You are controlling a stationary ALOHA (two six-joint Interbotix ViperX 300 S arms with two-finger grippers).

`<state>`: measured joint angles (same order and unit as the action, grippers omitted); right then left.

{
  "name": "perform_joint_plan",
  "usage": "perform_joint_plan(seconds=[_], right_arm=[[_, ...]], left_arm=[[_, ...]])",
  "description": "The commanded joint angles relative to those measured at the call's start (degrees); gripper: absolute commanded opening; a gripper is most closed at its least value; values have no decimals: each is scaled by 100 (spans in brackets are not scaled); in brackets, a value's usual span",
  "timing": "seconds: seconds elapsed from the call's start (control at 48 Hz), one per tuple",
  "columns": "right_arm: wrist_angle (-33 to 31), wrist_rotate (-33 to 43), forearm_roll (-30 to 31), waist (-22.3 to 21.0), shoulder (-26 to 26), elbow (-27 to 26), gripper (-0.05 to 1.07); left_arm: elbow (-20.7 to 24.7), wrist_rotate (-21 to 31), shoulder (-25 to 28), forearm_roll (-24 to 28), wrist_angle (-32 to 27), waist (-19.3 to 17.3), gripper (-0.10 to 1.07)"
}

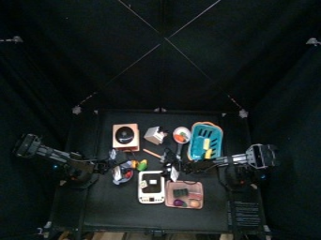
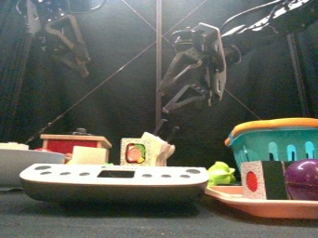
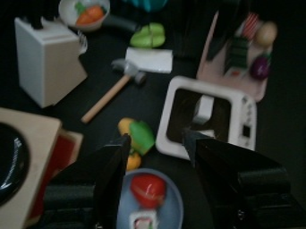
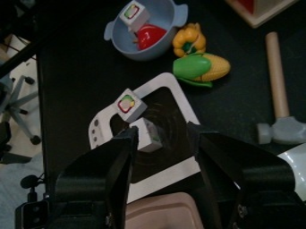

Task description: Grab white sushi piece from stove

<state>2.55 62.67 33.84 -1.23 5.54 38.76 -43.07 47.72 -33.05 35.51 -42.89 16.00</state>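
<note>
The stove (image 4: 114,152) is a white block with a dark top, also seen as the stove (image 1: 152,186) near the table's front middle. A small white sushi piece (image 4: 156,136) sits on its dark top, and it shows as the sushi piece (image 3: 205,109) in the left wrist view. My right gripper (image 4: 164,139) hangs open above it, one jaw on each side, apart from it. A second sushi piece (image 4: 131,107) with a coloured top sits at the stove's corner. My left gripper (image 3: 156,148) is open and empty, above a blue bowl (image 3: 149,192).
A pink tray (image 1: 185,194) with toy food lies right of the stove. The blue bowl (image 1: 123,173) holds a red piece and sushi. A teal basket (image 1: 207,141), a wooden box (image 1: 126,134), a white block (image 1: 154,134), a wooden mallet (image 3: 114,85) and a corn cob (image 4: 198,67) crowd the table.
</note>
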Motion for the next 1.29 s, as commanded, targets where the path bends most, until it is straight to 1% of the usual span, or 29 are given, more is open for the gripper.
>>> perform_joint_plan(seconds=[0.0, 0.083, 0.167, 0.25, 0.417, 0.5, 0.646, 0.792, 0.958, 1.021, 1.125, 1.271], right_arm=[[475, -18, 141, -220, 308, 79, 83], [800, -26, 334, -369, 396, 193, 83], [1046, -18, 598, -501, 475, 308, 83], [1248, -26, 923, -624, 580, 413, 83], [1397, -26, 1397, -729, 853, 606, 83], [1406, -26, 1591, -729, 993, 729, 83], [1468, -26, 1652, -729, 1222, 1055, 83], [1784, -44, 1661, -721, 1327, 1415, 83], [1907, -114, 1837, -747, 1591, 1318, 83], [1872, -123, 1890, -835, 1705, 1292, 83], [1881, -132, 1854, -914, 1898, 1433, 83], [1881, -132, 1670, -914, 2021, 1688, 83]], left_arm=[[369, -677, 158, -308, -211, 26, 87], [413, -694, 272, -352, -114, 26, 87], [343, -677, 360, -334, 35, 26, 87], [237, -650, 510, -343, 360, 44, 87], [105, -510, 870, -422, 1125, 229, 87], [132, -343, 1160, -501, 1345, 255, 87], [299, 35, 1626, -773, 1283, 281, 87], [519, 334, 2013, -861, 1099, 404, 87], [668, 650, 2487, -879, 888, 483, 88], [721, 756, 2663, -888, 800, 492, 90], [853, 905, 2944, -879, 694, 492, 95], [1072, 932, 3129, -879, 439, 492, 101]])
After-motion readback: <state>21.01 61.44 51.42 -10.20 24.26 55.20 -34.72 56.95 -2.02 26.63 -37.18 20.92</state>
